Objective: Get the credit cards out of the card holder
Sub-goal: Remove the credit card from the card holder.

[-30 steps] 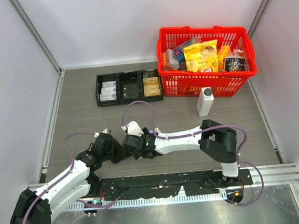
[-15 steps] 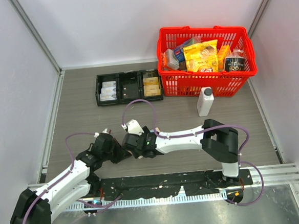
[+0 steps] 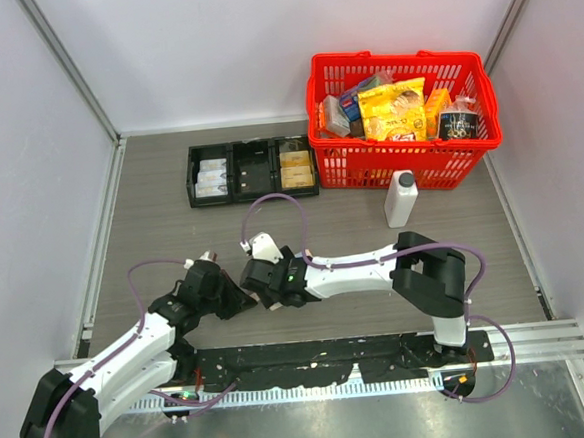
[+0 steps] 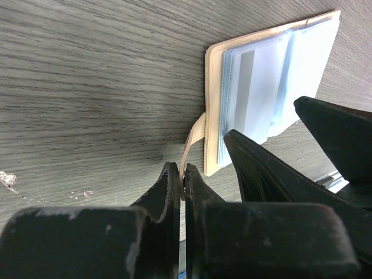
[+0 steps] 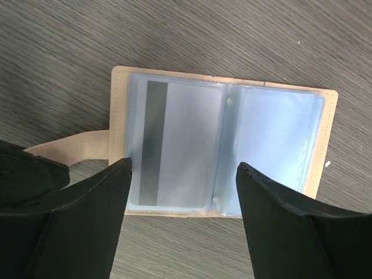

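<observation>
**Two tools at one open card holder: left pins the tab, right hangs spread above the sleeves**

The left tool [image 4: 183, 174] has its fingers pressed together on the tan snap tab [image 4: 195, 136], pinning that end of the card holder [image 5: 273, 139] to the counter [image 5: 232, 35]. The right tool [image 5: 183, 168] stands directly over the holder with its fingers wide apart and nothing between them. In its own view, one tip sits at the holder's near-left corner and the other near the middle of its near edge.

The holder lies opened flat with its pale blue sleeves up. In the right wrist view its long axis runs from 9 to 3 o'clock, and the tab leaves at 9 o'clock towards the left tool. One credit card [image 5: 174, 145] shows through the left-hand sleeve, with a dark stripe [image 5: 152, 145] running from 12 to 6 o'clock along its left side. Whether the right-hand sleeve holds a card cannot be told.

The right tool is the free one and the nearer to the card, so the pull looks like its job. Which side of the sleeve is open is not clear, and that decides the direction of the draw.

There is bare counter all round the holder. From the tools in the top view, the black tray [image 3: 251, 170] lies well off at 12 o'clock. The white bottle [image 3: 401, 198] and red basket [image 3: 404, 171] lie well off towards 2 o'clock.
</observation>
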Controlling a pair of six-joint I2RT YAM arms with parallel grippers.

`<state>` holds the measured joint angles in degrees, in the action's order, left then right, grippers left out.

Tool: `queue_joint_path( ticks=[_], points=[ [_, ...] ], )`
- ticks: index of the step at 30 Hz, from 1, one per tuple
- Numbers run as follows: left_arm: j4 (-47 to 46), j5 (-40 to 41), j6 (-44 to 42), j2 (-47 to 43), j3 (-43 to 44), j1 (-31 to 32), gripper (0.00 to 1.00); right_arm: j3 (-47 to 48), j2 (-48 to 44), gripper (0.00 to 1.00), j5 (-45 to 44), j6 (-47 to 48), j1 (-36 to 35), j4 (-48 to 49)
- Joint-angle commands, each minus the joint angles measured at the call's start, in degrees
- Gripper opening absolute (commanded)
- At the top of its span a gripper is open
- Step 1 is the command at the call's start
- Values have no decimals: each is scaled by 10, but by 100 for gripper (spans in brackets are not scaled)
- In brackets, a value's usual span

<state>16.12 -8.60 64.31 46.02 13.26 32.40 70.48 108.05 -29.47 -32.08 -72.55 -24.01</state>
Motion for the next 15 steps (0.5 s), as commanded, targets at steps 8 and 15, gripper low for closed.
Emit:
queue_joint_path(
  ticks=[8, 15],
  points=[
    [-6, 1, -2, -1, 3, 1, 0, -10, 3, 76, 14, -5, 8, 30],
    [-7, 2, -2, -3, 2, 2, 0, -17, -2, 77, 16, -5, 13, 36]
  ],
)
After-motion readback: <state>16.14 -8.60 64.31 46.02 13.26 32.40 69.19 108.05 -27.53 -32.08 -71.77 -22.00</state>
